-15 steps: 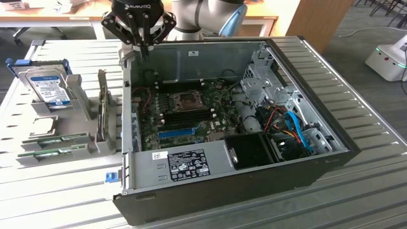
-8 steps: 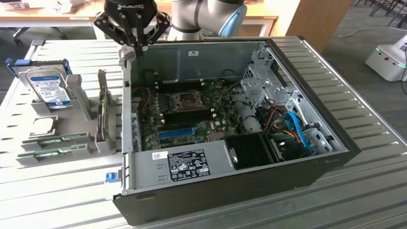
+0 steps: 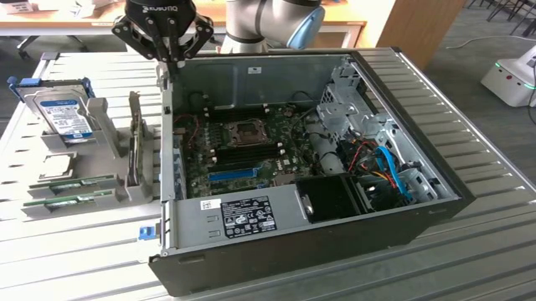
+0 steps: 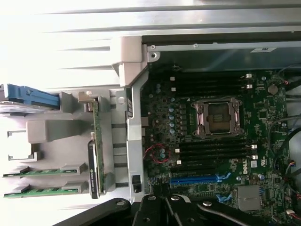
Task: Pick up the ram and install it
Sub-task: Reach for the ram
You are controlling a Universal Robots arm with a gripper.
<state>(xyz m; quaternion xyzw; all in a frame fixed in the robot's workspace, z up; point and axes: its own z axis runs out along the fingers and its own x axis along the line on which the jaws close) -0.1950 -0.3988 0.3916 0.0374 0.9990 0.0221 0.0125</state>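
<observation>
1. Nearest in the exterior view, a black computer tower case (image 3: 318,251) lies on its side with its side panel off on a ribbed silver metal table (image 3: 84,263); a white printed label sticker (image 3: 243,216) sits on its grey inner panel.
2. At the exterior view's left, just beside the case, a grey plastic holder rack (image 3: 107,122) carries the ram (image 3: 74,184); it is two long, thin green circuit-board sticks lying side by side in the rack's nearest slots; nothing grips them, and they are well apart from the gripper.
3. Inside the case lies a green motherboard (image 3: 251,147); it carries a blue plastic slot (image 3: 230,174) and a silver processor socket (image 3: 248,132).
4. Farther back in the rack, a silver hard drive with a blue label (image 3: 67,116) leans tilted.
5. Beyond it, the black gripper (image 3: 173,59) hangs over the case's far corner; its fingers are pressed together and hold nothing.
6. Behind stands the silver-and-blue robot arm (image 3: 277,22).
</observation>
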